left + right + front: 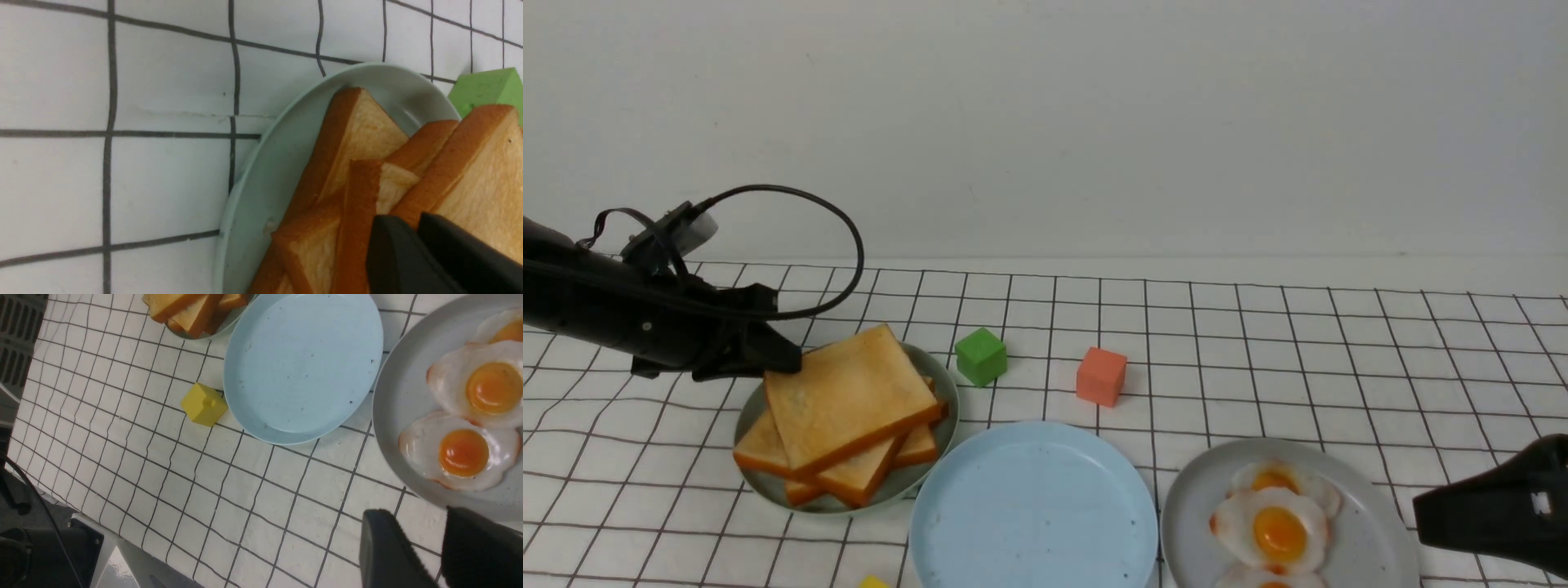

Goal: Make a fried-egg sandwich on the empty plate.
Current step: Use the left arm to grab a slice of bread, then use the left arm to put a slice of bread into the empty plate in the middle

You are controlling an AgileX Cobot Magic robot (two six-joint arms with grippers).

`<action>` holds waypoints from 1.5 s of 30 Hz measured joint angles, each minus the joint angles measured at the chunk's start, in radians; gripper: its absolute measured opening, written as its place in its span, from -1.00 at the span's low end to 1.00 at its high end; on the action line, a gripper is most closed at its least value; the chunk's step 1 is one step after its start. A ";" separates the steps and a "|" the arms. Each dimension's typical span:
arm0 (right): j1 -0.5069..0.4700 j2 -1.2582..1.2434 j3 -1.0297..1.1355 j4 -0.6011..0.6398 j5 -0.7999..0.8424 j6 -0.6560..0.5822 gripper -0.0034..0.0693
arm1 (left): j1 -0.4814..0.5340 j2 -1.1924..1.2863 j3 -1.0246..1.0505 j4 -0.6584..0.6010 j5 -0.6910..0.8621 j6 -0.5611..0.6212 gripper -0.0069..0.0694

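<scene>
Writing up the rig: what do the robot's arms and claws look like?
The left arm and right arm are black; the left carries a looping black cable and small pale module. The left claw and right claw each have two flat black fingers.

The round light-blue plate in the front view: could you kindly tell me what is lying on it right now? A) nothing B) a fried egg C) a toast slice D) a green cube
A: the round light-blue plate is bare, while the golden-brown toast slices sit on the pale green plate and the fried eggs on the grey plate.
</scene>
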 joint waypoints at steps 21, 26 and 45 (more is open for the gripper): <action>0.000 0.000 0.002 0.003 -0.022 -0.002 -0.24 | -0.246 -0.194 0.005 -0.121 0.252 0.389 -0.68; 0.000 0.000 0.002 -0.001 -0.022 -0.002 -0.24 | -0.356 -0.115 0.005 -0.092 0.153 0.356 -0.68; 0.000 0.000 0.002 -0.027 0.005 -0.002 -0.24 | -0.454 -0.096 0.006 0.020 -0.067 0.201 0.52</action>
